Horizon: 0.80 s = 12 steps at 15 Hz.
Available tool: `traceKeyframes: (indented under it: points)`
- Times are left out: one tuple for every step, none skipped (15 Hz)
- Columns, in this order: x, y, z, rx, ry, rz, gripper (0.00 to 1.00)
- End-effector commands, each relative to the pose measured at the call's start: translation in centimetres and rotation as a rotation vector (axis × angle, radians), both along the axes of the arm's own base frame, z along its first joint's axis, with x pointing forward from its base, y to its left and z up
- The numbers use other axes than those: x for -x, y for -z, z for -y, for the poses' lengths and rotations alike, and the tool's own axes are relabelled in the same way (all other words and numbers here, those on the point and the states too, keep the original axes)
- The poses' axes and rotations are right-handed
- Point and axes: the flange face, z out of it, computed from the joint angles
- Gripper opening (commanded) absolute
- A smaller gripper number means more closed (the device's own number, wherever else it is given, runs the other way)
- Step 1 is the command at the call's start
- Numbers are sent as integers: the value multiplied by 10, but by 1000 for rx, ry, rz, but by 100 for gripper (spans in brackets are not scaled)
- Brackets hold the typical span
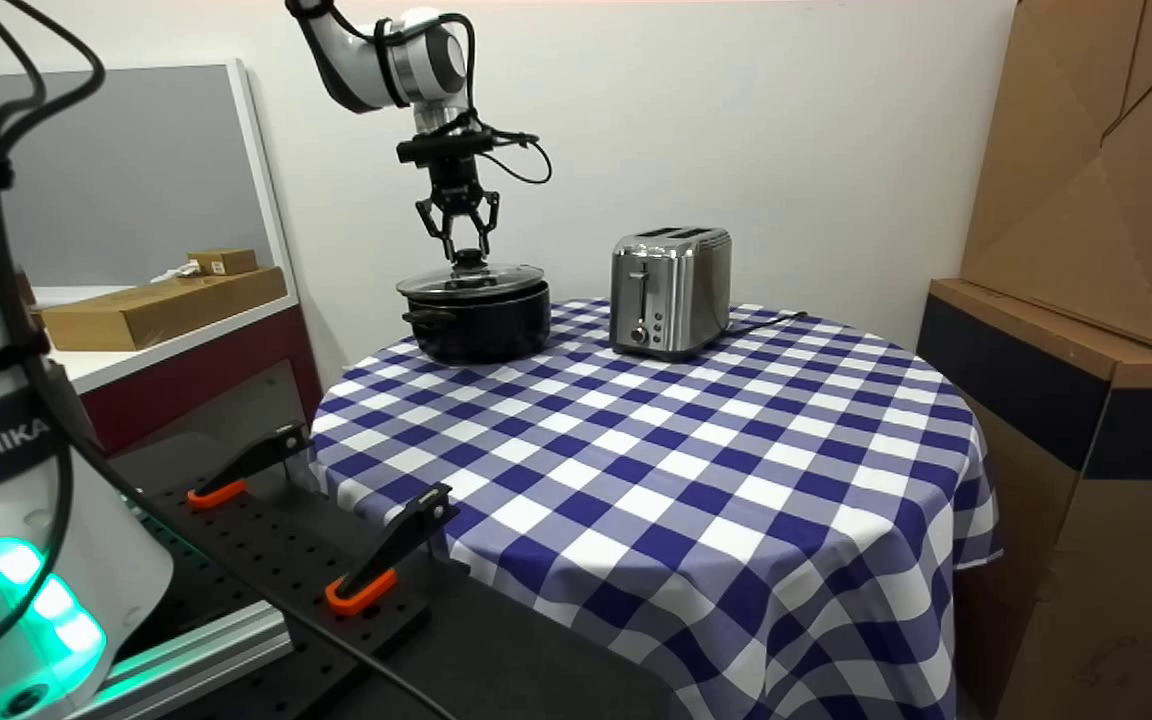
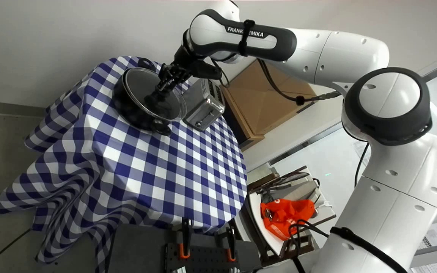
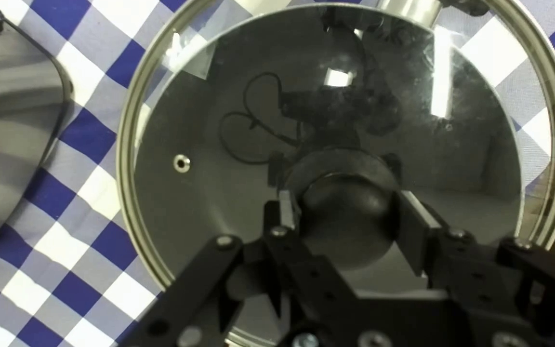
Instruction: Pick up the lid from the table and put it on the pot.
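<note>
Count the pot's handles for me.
2. In an exterior view, one handle sits at the lower right of the pot, another handle at the top. The lid hides some of the pot's side, so any more there wouldn't show.

The tablecloth [image 1: 656, 450] is showing blue-and-white checks; the pot [image 1: 491, 332] and gripper [image 1: 467, 255] are showing black. The lid [image 1: 476, 284] is showing clear glass within a silvery rim [image 3: 126, 149]; the toaster [image 1: 671, 292] is gleaming silver.

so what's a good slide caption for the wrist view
Gripper straddling the knob of a glass lid, a dark pot showing beneath it on a checked tablecloth.
</note>
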Motion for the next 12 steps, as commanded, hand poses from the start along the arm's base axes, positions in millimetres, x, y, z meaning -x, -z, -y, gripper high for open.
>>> traceKeyframes:
  points:
    - [-12,-3,-6,8,17,3,27]
    - [-14,-2,-7,8,18,5,27]
    - [-16,-1,-8,7,19,5,27]
    - [-17,1,-8,6,20,6,27]
    - [-19,2,-9,5,21,7,27]
    - [-20,3,-9,6,23,6,27]
    - [-22,4,-9,6,24,7,27]
    - [-23,5,-10,6,26,6,27]
    - [-24,6,-10,7,28,4,27]
    - [-25,7,-9,8,30,3,27]
    - [-26,8,-8,10,32,2,27]
    - [-27,10,-8,13,35,0,27]
